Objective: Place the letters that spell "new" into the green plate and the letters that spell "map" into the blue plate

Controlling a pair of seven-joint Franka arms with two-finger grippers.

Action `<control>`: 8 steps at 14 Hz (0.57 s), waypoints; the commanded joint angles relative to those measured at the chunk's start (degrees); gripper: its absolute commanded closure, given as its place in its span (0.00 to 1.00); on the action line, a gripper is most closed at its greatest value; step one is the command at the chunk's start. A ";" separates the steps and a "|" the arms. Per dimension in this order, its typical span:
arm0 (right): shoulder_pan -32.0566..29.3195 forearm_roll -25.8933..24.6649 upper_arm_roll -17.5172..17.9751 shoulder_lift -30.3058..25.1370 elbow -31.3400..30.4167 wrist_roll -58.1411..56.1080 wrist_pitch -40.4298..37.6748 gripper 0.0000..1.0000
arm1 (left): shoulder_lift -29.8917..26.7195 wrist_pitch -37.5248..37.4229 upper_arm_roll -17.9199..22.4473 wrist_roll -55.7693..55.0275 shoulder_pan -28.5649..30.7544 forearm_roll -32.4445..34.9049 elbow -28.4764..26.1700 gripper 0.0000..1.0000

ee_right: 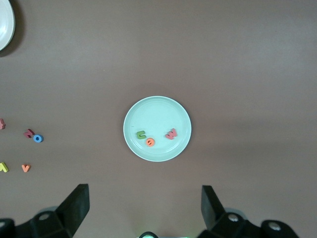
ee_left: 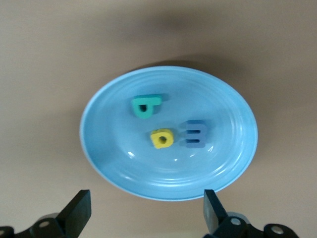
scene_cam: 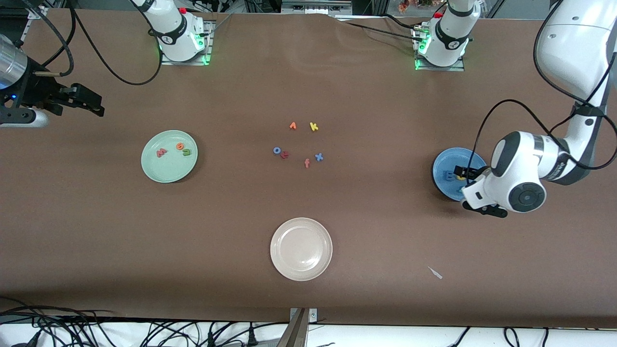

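While the left gripper hangs over the blue plate with jaws spread and nothing held, the teal p, yellow a and blue m are seen lying flat in that plate, the a touching or just beside the m, the p a little apart. The right gripper is held wide open and empty high over the green plate, where the n, e and w lie in a loose row; this arm waits.

Risk is judged low but not nil: a careless retreat of the left fingers could clip the plate's rim, and the plate could be shifted or a light foam letter flicked out. Leftover letters remain at the table's middle, well apart from both plates, and a cream plate sits nearer the camera.

Orientation: the p's long axis is seen in the left wrist view running along the plate's wider span. The m's strokes are laid sideways. The n reads like a c in the right wrist view
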 commanded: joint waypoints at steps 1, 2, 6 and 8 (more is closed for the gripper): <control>0.09 1.03 -0.04 0.64 1.71 0.29 -1.52 0.00 | -3.82 -1.45 -0.60 0.24 1.10 -1.76 -0.15 0.00; 0.09 1.03 -0.04 0.64 1.80 0.38 -1.52 0.00 | -5.39 -1.80 -0.60 0.24 1.45 -1.85 -0.15 0.00; 0.09 1.03 0.04 0.64 1.80 0.47 -1.52 0.00 | -8.04 -5.21 -1.74 1.03 6.01 -7.63 2.56 0.00; 0.09 1.03 0.04 0.64 1.80 0.56 -1.52 0.00 | -8.39 -7.34 -1.57 0.94 6.20 -9.32 5.03 0.00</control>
